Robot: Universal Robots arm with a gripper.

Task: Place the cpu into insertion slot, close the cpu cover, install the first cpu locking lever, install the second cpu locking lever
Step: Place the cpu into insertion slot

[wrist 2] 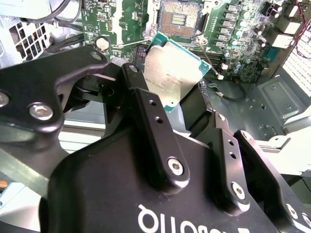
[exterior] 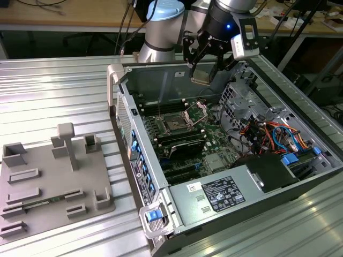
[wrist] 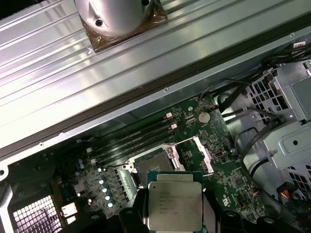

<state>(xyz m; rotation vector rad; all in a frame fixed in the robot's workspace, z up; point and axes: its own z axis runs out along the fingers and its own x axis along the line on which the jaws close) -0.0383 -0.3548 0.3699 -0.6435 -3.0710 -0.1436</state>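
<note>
gripper [wrist 2: 171, 90] jaws clamped on cpu [wrist: 175, 206] edges, chip level above motherboard [wrist: 233, 187] centre; insertion slot [wrist: 153, 167] bare, cpu cover [wrist: 207, 156] raised.

A ribbed metal table [exterior: 59, 91] carries a grey parts fixture [exterior: 53, 179] at lower left and an open computer case [exterior: 140, 168] right of centre.

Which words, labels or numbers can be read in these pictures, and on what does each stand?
None can be quoted whole.
The cpu, held in the gripper: faint printed lines, too small to read.
The gripper's body: white letters, upside down, cut off.
The power supply label: too small to read.
</note>
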